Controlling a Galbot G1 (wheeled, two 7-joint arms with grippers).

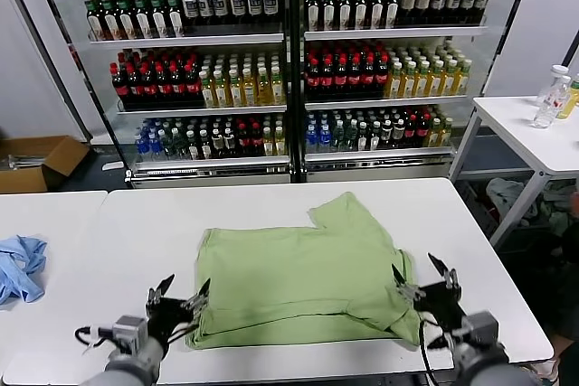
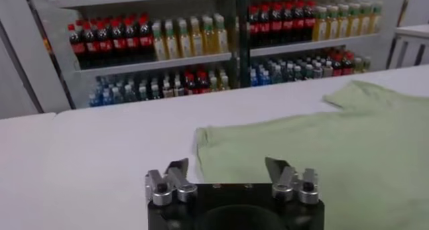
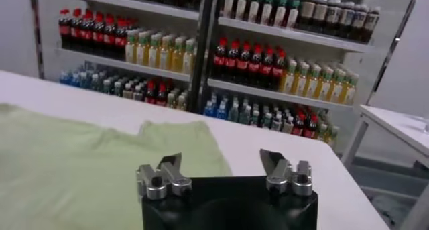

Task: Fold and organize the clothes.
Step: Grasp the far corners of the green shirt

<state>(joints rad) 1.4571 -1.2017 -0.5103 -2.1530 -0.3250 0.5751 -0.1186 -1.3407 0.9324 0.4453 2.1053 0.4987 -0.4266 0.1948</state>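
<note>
Nearest the camera, the left gripper (image 1: 179,298) hovered at the near left corner of the light green shirt (image 1: 303,273), its jaws spread and holding nothing; the left wrist view showed the same open jaws of the left gripper (image 2: 228,173) above the bare desk just beside the shirt (image 2: 335,151) edge. The right gripper (image 1: 423,277) sat at the near right corner of the garment, jaws likewise spread and empty — in the right wrist view the right gripper (image 3: 221,165) hung over the fabric (image 3: 80,157) with a sleeve reaching toward the far edge.

The shirt lay on the white desk (image 1: 136,223), roughly centred between the two grippers, partly folded with its near edge doubled up and one sleeve (image 1: 348,214) pointing toward the far side. Off to the left, on a neighbouring desk, a crumpled light blue cloth (image 1: 20,264) rested well apart from the shirt.

Farther back stood glass-fronted shelves of bottled drinks (image 1: 289,70). A cardboard box (image 1: 36,162) sat on the floor at the left — and a side table (image 1: 543,137) with bottles (image 1: 552,97) stood at the right.
</note>
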